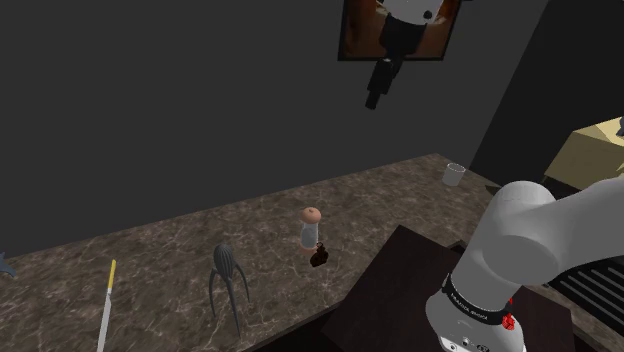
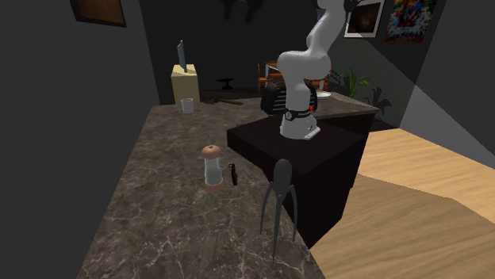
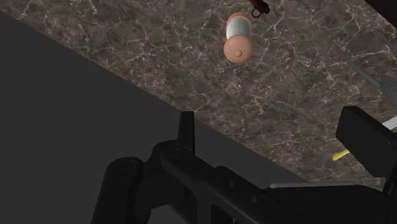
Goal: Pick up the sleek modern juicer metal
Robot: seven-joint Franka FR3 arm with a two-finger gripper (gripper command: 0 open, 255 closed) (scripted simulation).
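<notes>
The juicer [image 1: 225, 283] is a grey metal piece with a ribbed teardrop head on three long thin legs. It stands upright near the front edge of the dark marble counter [image 1: 170, 250], close to the stand, and shows again in the second exterior view [image 2: 282, 198]. My gripper [image 1: 376, 98] hangs high above the counter in front of the dark wall, far from the juicer. Its fingers [image 3: 186, 130] stand apart with nothing between them. In the wrist view the gripper [image 3: 273, 130] looks down on the counter, and the juicer's legs [image 3: 387, 88] show beyond one finger.
A peach-topped grinder [image 1: 311, 227] stands mid-counter with a small dark object [image 1: 320, 257] beside it. A yellow-handled utensil [image 1: 106, 300] lies toward the shoulder view's left. A glass cup [image 1: 453, 174] sits at the far end. The dark stand [image 1: 400, 290] abuts the counter.
</notes>
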